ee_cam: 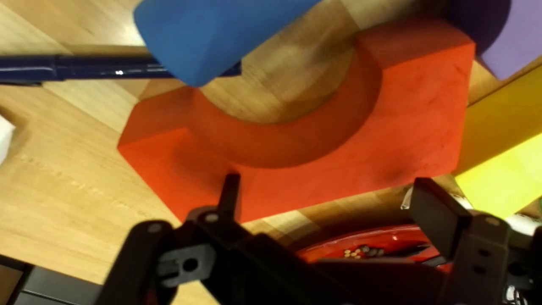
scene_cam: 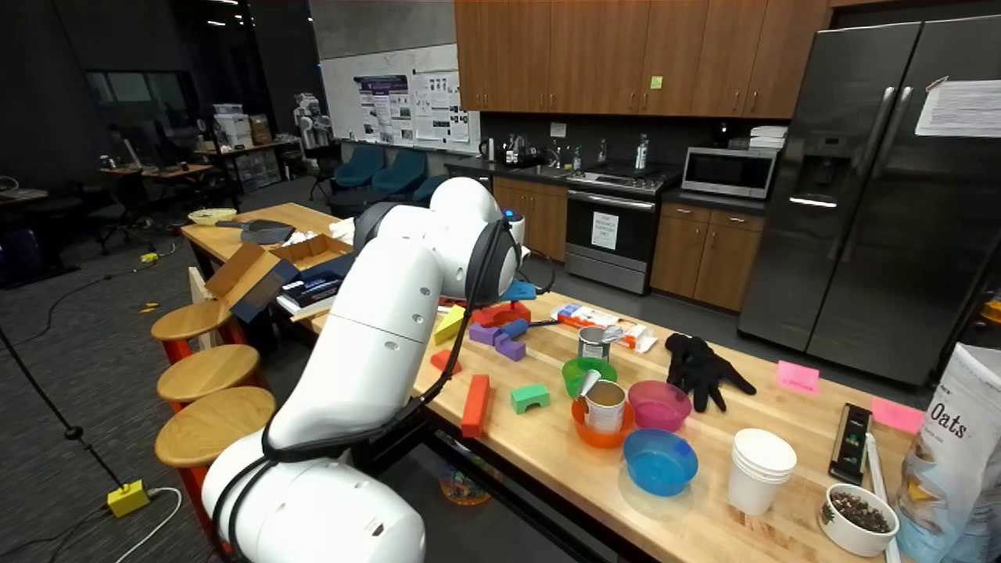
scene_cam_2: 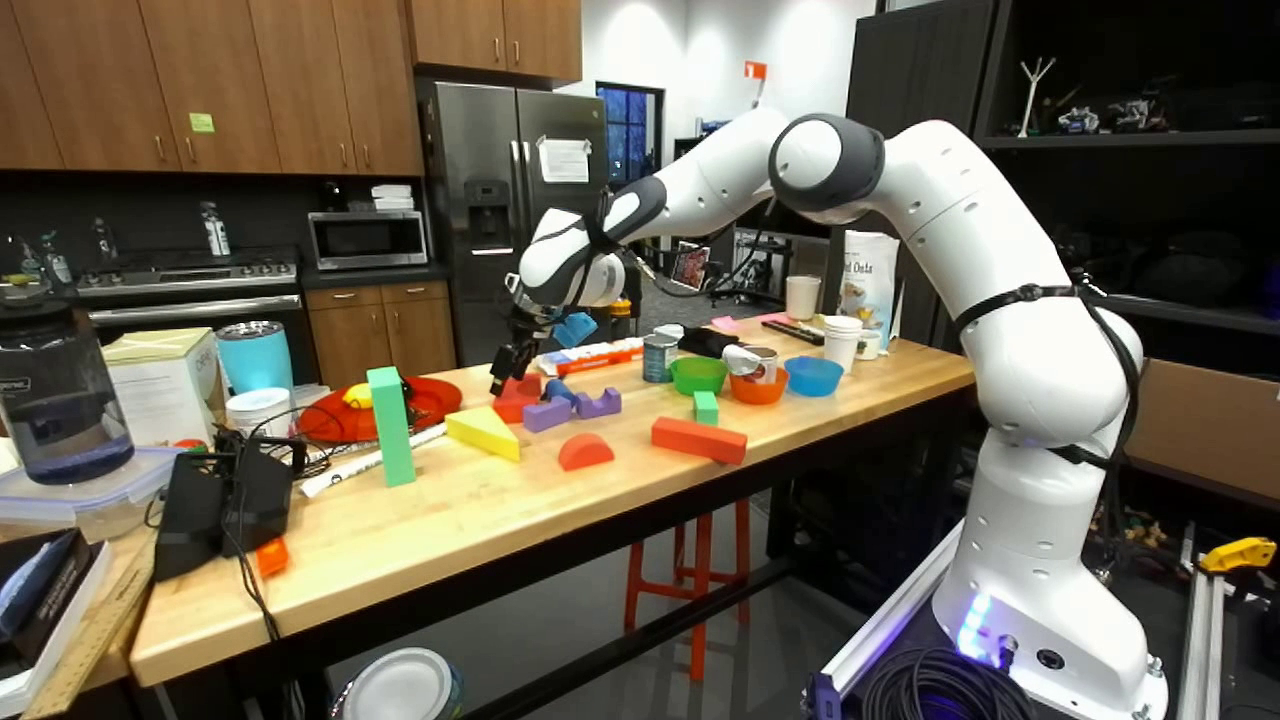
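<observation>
Left to right in an exterior view, a red plate (scene_cam_2: 437,400) and an upright green block (scene_cam_2: 391,430) sit left of the red arch block (scene_cam_2: 517,397), with a yellow wedge (scene_cam_2: 485,432) just beside it. At the arch, which lies on the wooden surface (scene_cam_2: 430,540), your pincer (ee_cam: 328,180) hangs low, its fingers apart and nothing clamped between them; in the wrist view, one fingertip is over the arch's face and its mate just past the edge, and you cannot tell whether either touches. Just right of the arch lie two purple blocks (scene_cam_2: 546,414) and a blue block (ee_cam: 216,38); farther right sit a green bowl (scene_cam_2: 699,376), an orange bowl (scene_cam_2: 757,392) holding a can (scene_cam: 604,410), and a blue bowl (scene_cam_2: 814,377). As for progress, you appear to have no hold on the arch and no lift made; whether its handling is finished or unbegun, the views leave open.
</observation>
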`<state>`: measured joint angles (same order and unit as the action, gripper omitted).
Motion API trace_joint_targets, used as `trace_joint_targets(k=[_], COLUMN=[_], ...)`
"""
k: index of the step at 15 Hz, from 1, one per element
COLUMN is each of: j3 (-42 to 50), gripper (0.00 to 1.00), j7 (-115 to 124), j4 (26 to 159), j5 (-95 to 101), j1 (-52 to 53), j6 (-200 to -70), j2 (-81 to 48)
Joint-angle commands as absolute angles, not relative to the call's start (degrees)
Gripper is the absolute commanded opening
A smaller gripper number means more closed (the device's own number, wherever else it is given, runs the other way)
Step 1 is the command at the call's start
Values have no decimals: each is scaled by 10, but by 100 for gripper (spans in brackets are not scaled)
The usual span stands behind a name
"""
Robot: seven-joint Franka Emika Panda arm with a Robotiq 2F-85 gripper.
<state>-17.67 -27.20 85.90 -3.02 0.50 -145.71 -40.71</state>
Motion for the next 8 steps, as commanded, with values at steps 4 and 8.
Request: trace_joint_targets(k=[4, 8], j3=[-220, -190], gripper=[100, 100], j7=[-320, -271], j4=[902, 917], j5=[-112, -127], j1=[-42, -27], j6=[-1387, -1335], j2=[-368, -346])
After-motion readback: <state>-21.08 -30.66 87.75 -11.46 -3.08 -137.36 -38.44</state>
